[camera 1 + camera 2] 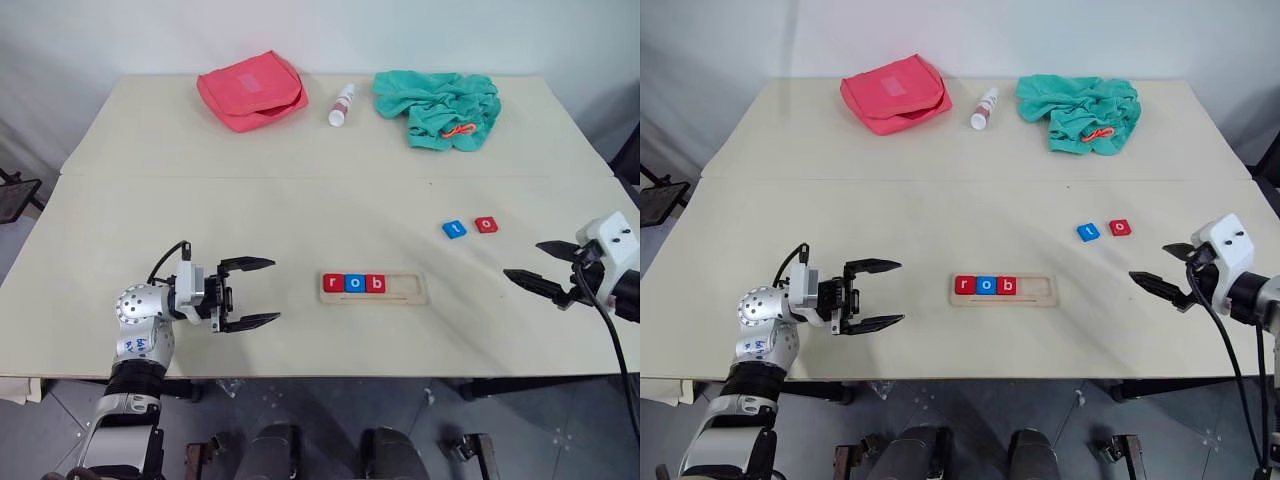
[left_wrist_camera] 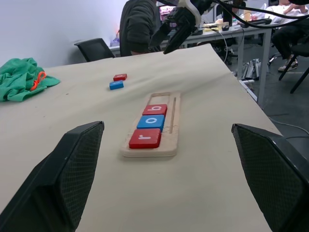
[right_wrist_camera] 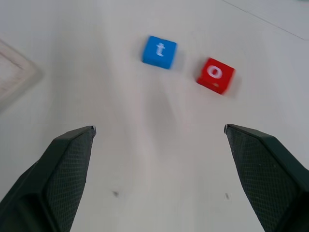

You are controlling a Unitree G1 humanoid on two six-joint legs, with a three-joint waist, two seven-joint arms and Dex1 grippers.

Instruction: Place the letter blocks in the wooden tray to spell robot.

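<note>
The wooden tray lies at the table's front middle. Its left half holds a red r block, a blue o block and a red b block. A blue t block and a red o block lie loose on the table to the tray's back right, side by side. My left gripper hovers open left of the tray, pointing at it. My right gripper is open at the right edge, in front of the two loose blocks, empty.
At the back of the table lie a pink pouch, a small white bottle and a crumpled teal cloth. A seam runs across the tabletop. In the left wrist view a person sits beyond the table's right end.
</note>
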